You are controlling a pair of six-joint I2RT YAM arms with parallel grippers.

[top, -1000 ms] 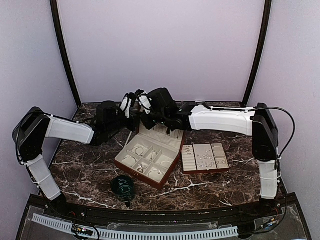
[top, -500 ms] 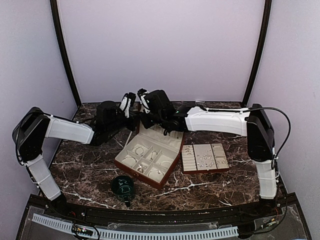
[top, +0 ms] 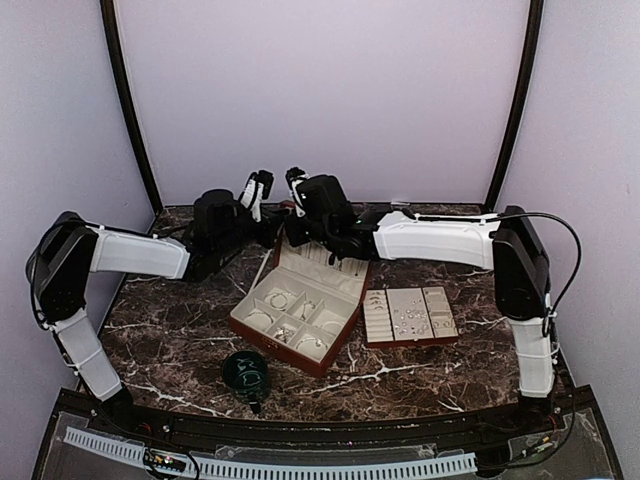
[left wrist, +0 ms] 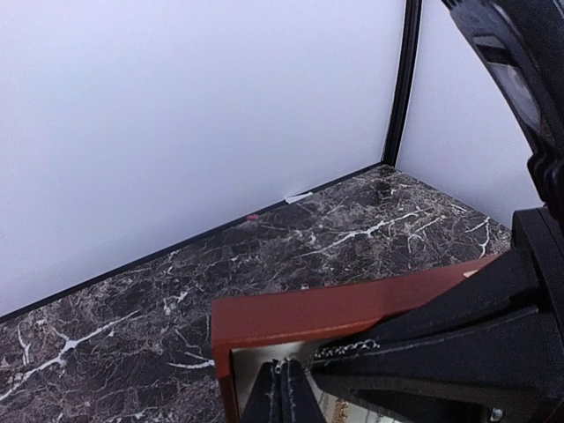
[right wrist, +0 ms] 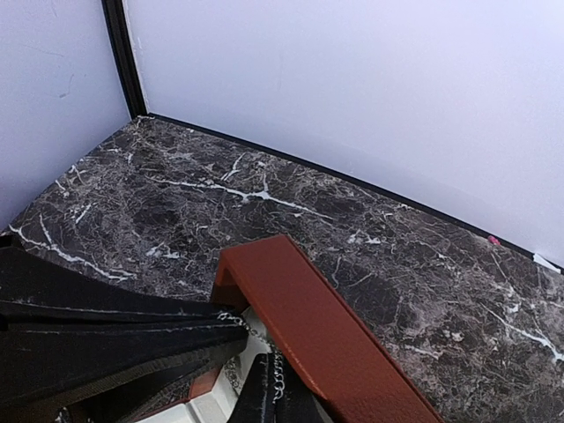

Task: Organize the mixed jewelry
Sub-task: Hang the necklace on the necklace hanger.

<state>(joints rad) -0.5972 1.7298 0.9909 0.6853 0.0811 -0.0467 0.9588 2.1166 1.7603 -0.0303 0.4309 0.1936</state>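
Since the thin chain [left wrist: 345,349] apparently belonged on the red box lid [right wrist: 308,326], left gripper [left wrist: 282,381] and right gripper [right wrist: 270,388] each pinched it, fingers closed, stretching it between them.

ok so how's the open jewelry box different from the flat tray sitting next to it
The jewelry box has a raised lid and square compartments; the tray is lidless, with long strips. The box sits skewed in the overhead view; the tray lies nearly straight. The box is the larger of the two. Both are reddish-brown outside, cream-padded inside, and hold small silvery jewelry.
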